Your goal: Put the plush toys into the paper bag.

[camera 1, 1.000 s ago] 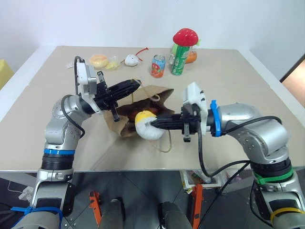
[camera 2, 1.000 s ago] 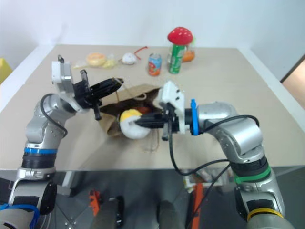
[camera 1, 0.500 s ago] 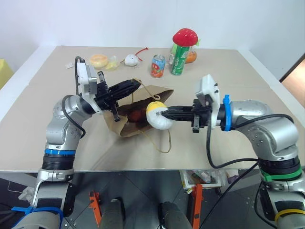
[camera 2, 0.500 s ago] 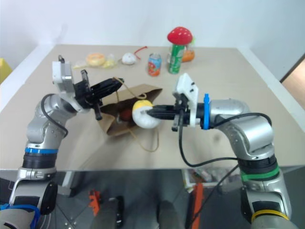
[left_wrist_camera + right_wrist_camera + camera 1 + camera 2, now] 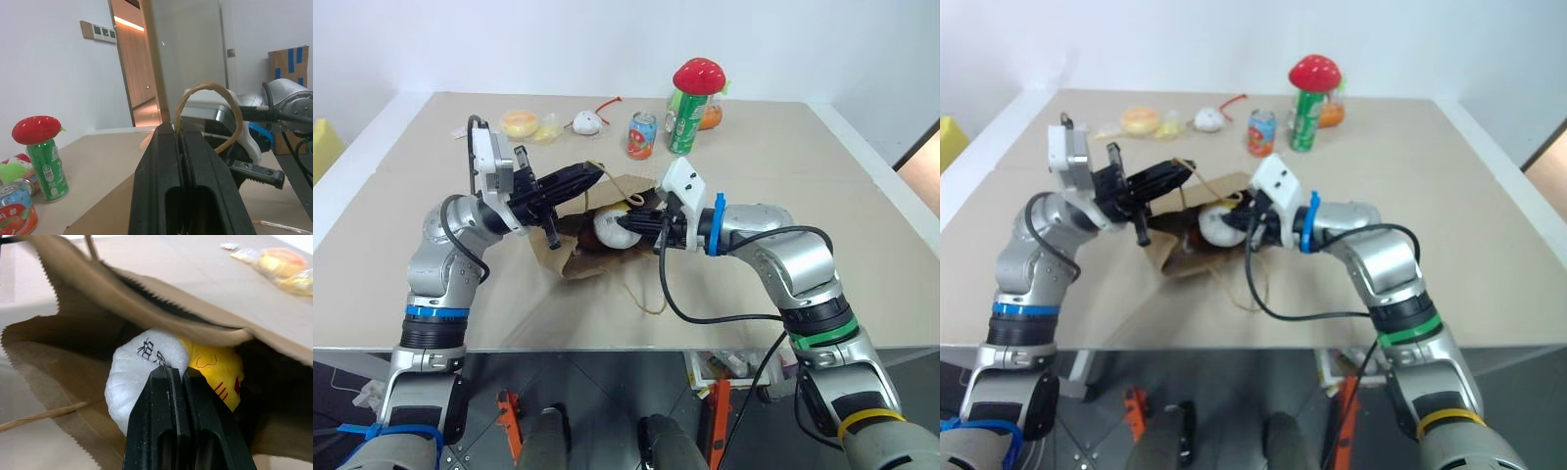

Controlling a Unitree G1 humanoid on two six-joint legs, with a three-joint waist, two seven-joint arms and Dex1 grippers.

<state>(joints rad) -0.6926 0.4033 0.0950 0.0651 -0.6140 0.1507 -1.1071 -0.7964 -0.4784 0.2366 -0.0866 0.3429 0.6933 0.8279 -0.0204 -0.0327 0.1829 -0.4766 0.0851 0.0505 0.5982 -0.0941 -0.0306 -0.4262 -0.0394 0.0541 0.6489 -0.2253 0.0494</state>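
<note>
The right claw (image 5: 628, 223) is clenched on the white egg-shaped toy (image 5: 610, 229), pinching its white side beside the yellow cap. Claw and toy sit just inside the mouth of the paper bag (image 5: 570, 257), near the middle of the frame. The bag stands upright on the surface (image 5: 783, 166), its mouth facing up and its closed end underneath, so the toy's way deeper in lies below the right claw.

The left claw (image 5: 591, 173), left of centre, is clenched on one twisted cord handle (image 5: 208, 115), lifting the lip of the bag so the mouth gapes. The second handle (image 5: 651, 299) trails loose on the surface below the bag.

Something dark reddish-brown lies deeper in the bag; I cannot say for certain it is the bear.

Count: one bag, two handles, one white toy in the claw, two cans (image 5: 639, 135) and one mushroom toy (image 5: 696, 74) at the upper centre.
</note>
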